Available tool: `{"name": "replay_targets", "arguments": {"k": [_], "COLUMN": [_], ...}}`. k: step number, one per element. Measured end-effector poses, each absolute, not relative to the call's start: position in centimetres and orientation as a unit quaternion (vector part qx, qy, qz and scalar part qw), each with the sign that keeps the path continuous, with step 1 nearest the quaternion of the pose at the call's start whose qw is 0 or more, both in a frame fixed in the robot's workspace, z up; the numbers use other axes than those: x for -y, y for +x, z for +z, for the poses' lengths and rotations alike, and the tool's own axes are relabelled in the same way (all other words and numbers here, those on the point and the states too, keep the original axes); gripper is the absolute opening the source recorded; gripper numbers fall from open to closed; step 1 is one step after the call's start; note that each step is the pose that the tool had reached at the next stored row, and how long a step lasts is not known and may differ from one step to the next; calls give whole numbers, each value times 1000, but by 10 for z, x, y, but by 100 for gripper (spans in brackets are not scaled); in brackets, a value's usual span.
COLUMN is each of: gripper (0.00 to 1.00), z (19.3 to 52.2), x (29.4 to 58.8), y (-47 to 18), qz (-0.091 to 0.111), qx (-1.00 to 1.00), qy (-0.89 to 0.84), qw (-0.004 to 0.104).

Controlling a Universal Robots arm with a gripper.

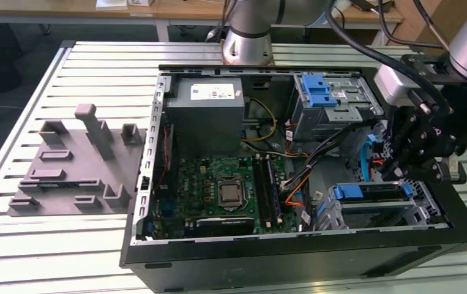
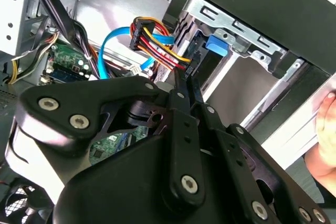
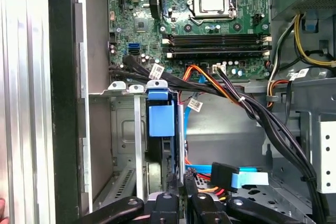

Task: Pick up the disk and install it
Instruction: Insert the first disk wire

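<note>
The disk [image 1: 374,192] sits in the lower drive cage [image 1: 425,211] at the near corner of the open computer case, on the exterior view's right. Its blue end tab [image 1: 347,192] faces the motherboard. In the first wrist view the disk [image 3: 167,153] stands on edge in the cage slot under its blue tab [image 3: 160,119]. My gripper [image 1: 398,173] hangs just above that cage. Its fingers [image 2: 181,95] lie close together with no gap between them. Their tips [image 3: 175,184] are at the disk's cable end, beside a black power plug [image 2: 190,67].
The case holds a grey power-supply box [image 1: 204,110], a green motherboard [image 1: 221,190] and an upper cage with a blue latch [image 1: 319,92]. Loose blue, orange and black cables [image 3: 236,174] crowd the space by the gripper. A grey fixture [image 1: 74,165] lies outside the case. A hand [image 2: 325,145] is by the case wall.
</note>
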State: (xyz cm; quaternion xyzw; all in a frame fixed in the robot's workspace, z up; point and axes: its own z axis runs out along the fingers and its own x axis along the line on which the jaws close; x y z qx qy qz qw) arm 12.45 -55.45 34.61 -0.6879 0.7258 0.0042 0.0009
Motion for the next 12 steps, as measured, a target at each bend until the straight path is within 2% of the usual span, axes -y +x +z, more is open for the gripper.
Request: {"name": "replay_targets", "arguments": {"k": [12], "gripper": [16], "z": [340], "x": [556], "y": [124], "qz": [5], "qx": [-726], "qy": [-688], "qw": [0]}}
